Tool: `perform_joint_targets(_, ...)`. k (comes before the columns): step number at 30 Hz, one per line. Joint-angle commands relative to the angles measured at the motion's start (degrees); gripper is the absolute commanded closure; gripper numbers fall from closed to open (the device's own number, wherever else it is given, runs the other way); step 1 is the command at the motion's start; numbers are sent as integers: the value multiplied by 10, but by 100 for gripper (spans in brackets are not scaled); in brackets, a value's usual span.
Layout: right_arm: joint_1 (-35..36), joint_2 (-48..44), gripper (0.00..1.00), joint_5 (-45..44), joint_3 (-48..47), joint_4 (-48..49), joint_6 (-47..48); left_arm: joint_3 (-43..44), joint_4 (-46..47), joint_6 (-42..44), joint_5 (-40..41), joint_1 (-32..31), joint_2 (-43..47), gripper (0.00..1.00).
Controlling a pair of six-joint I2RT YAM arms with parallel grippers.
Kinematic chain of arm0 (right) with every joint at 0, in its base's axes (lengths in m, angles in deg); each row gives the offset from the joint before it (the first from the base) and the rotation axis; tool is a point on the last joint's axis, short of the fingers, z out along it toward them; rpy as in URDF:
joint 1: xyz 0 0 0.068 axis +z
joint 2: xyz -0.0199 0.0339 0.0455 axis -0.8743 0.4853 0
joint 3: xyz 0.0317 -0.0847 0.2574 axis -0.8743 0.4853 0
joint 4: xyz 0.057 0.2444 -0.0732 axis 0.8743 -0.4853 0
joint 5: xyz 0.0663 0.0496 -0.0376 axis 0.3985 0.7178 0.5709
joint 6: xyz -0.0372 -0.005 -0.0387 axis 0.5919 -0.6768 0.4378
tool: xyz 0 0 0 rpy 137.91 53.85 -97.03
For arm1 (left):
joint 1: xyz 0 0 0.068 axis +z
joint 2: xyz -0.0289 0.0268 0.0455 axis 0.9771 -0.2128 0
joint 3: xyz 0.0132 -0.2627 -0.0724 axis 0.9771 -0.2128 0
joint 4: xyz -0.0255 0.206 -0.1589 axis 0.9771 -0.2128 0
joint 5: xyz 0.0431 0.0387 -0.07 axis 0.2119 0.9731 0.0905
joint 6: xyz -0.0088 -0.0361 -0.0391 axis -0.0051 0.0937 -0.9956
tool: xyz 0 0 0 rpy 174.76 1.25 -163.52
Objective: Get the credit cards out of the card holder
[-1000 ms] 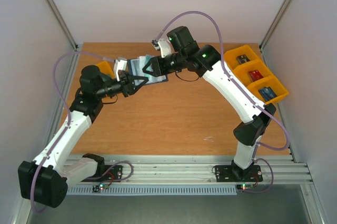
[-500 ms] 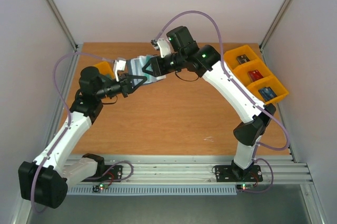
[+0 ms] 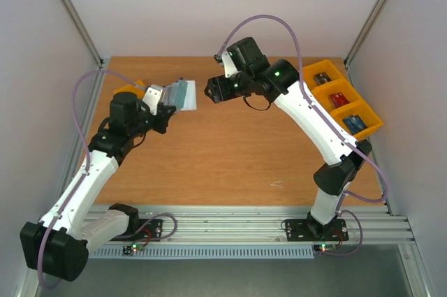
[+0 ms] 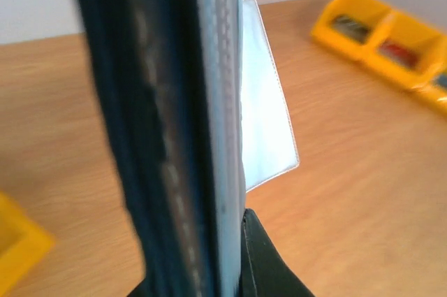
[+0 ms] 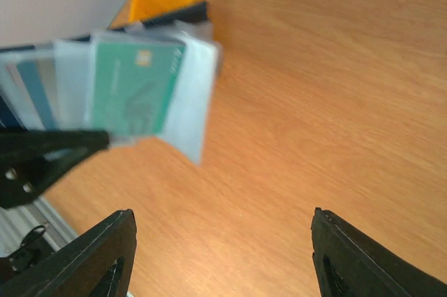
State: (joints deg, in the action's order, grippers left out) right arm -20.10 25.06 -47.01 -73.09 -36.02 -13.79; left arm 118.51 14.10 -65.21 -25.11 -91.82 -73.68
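The card holder (image 3: 180, 94) is up off the table (image 3: 230, 157), hanging open in the air at about 11 o'clock from the middle of the board in my overhead view. Its pale sleeves fan out toward 3 o'clock. On the right wrist camera I can see a green card (image 5: 133, 87) sitting inside the front sleeve, with something bluish behind it (too blurred to say more). So no credit cards are out that I can see.

The left gripper (image 3: 162, 101) is clamped on the holder. Its own camera shows the navy cover edge-on between the fingers, with one clear sleeve sticking out toward 2 o'clock.

What has just changed: a second ago both claws were at the holder, the right one on the sleeve side. Now the right gripper (image 3: 209, 89) has let go and backed off to 3 o'clock of the holder, just apart from it, jaws spread with nothing between them. The left closed in that same second and has pulled the holder away. I read that as a handover rather than an extraction: the left steadies, and the right is free to come back for the green card.

Further out, a small yellow bin (image 3: 131, 91) sits at 9 o'clock of the left gripper, and the row of yellow bins (image 3: 339, 101) lies well away at the table's 3 o'clock edge
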Motion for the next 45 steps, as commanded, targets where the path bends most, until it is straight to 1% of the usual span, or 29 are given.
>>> perform_joint_targets(1,4,-19,32,-36,-6,-23,34,36,-42,185,201,-9,10,100)
perform_joint_targets(3,12,-29,35,4,6,5,58,38,-39,213,207,-9,17,100)
perform_joint_targets(4,17,-35,35,41,16,25,69,41,-38,210,187,-9,20,100)
perform_joint_targets(6,18,-49,37,157,42,84,78,48,-33,169,109,-8,29,100)
perform_joint_targets(8,18,-67,38,280,81,160,70,49,-13,107,-7,-4,41,100)
perform_joint_targets(9,15,-76,39,332,101,201,59,44,12,52,-62,-1,49,100)
perform_joint_targets(10,10,-83,41,393,119,238,41,37,45,18,-126,2,59,100)
perform_joint_targets(11,2,-88,42,435,136,280,7,27,83,-26,-161,4,66,100)
perform_joint_targets(12,-8,-93,45,466,154,324,-24,19,125,-78,-185,6,70,100)
perform_joint_targets(13,-18,-96,48,485,179,362,-56,12,180,-110,-203,9,71,100)
perform_joint_targets(14,-27,-99,52,494,194,400,-78,7,216,-151,-217,11,71,100)
perform_joint_targets(15,-33,-101,56,494,204,409,-88,2,248,-195,-231,13,70,100)
perform_joint_targets(17,-41,-105,60,486,211,400,-86,-7,298,-236,-256,15,71,100)
perform_joint_targets(20,-45,-108,64,467,206,364,-60,-14,338,-268,-290,16,71,100)
perform_joint_targets(22,-47,-116,65,466,211,361,-51,-19,356,-284,-306,15,72,100)
perform_joint_targets(26,-62,-128,67,478,220,365,-48,-21,378,-295,-329,15,74,100)
perform_joint_targets(30,-75,-133,68,487,221,346,-34,-21,395,-304,-350,15,75,100)
perform_joint_targets(35,-79,-139,69,490,209,306,-4,-21,401,-305,-358,15,76,100)
perform_joint_targets(41,-80,-138,69,488,204,288,9,-18,408,-310,-360,15,74,100)
perform_joint_targets(43,-79,-136,72,499,206,296,4,-16,409,-310,-361,15,74,100)
perform_joint_targets(45,-78,-133,79,518,208,308,-6,-16,409,-312,-359,15,73,100)
